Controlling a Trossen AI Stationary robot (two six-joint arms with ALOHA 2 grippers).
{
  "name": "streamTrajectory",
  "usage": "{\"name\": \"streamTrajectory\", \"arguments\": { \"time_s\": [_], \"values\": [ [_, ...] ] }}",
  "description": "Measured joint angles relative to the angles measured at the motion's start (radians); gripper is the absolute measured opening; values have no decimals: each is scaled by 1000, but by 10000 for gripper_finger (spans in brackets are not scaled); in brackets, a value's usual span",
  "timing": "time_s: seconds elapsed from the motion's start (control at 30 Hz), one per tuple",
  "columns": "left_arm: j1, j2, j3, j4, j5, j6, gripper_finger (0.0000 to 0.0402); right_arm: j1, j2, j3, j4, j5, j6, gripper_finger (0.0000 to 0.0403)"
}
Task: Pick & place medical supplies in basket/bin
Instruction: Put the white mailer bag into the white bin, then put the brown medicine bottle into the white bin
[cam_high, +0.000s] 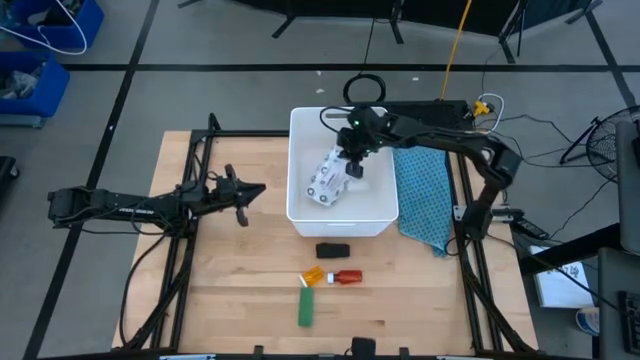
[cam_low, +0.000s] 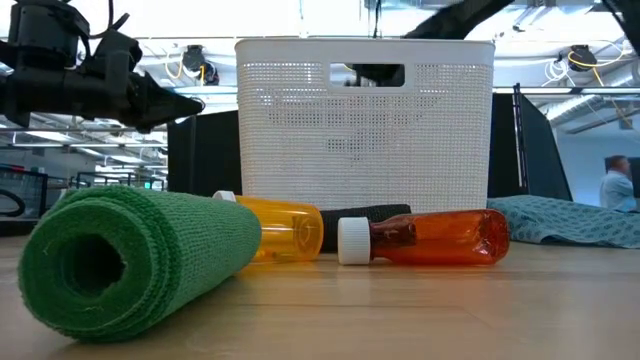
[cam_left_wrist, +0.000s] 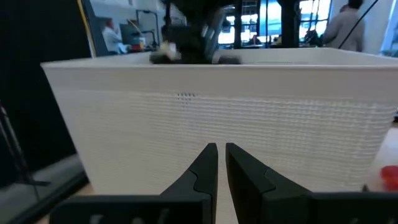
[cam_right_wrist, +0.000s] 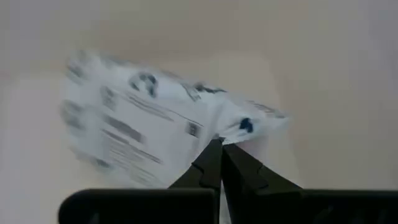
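The flat white packet (cam_high: 327, 181) is lying tilted inside the white bin (cam_high: 297, 214), and the right tool (cam_high: 353, 166) is hanging over its upper corner — in the right wrist view the two fingers (cam_right_wrist: 219, 163) are pinched nearly together on the packet's edge (cam_right_wrist: 214, 134), gripping it. The right arm is reaching in over the bin's right rim.

The left tool (cam_high: 240, 192) is waiting above the bench (cam_high: 230, 290) just beside the bin's left wall, its fingers narrow, almost touching, holding nothing; the left wrist view is showing that wall (cam_left_wrist: 186, 124) straight ahead.

On the bench in front of the bin, a black piece (cam_high: 332, 250) is lying nearest the wall. Beyond it an orange vial (cam_high: 314, 277) and a red bottle (cam_high: 347, 276) with white cap are lying on their sides — end to end. The green roll (cam_high: 306, 307) is lying closest to the front edge. A blue-green cloth (cam_high: 425, 195) is draped beside the bin's right wall.
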Motion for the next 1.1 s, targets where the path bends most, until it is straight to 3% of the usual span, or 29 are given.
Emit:
{"name": "streamTrajectory", "arguments": {
  "time_s": [0.37, 0.5, 0.73, 0.83, 0.97, 1.1],
  "values": [
    [0, 0, 0, -6, -4, 43, 37, -25, 63, 0, -6, -3, -49, 9],
    [0, 0, 0, -8, -5, 44, 37, -24, 38, 0, 25, -4, -59, 56],
    [0, 0, 0, -13, -5, 43, 37, -24, -43, 0, 54, 0, 1, 177],
    [0, 0, 0, -14, -5, 36, 37, -19, -110, 0, 60, -23, 35, 198],
    [0, 0, 0, -15, -5, 29, 37, 20, -242, 0, 60, -128, 35, 163],
    [0, 0, 0, -15, -5, 29, 37, 90, -399, 0, 34, -206, -58, 71]
  ]
}}
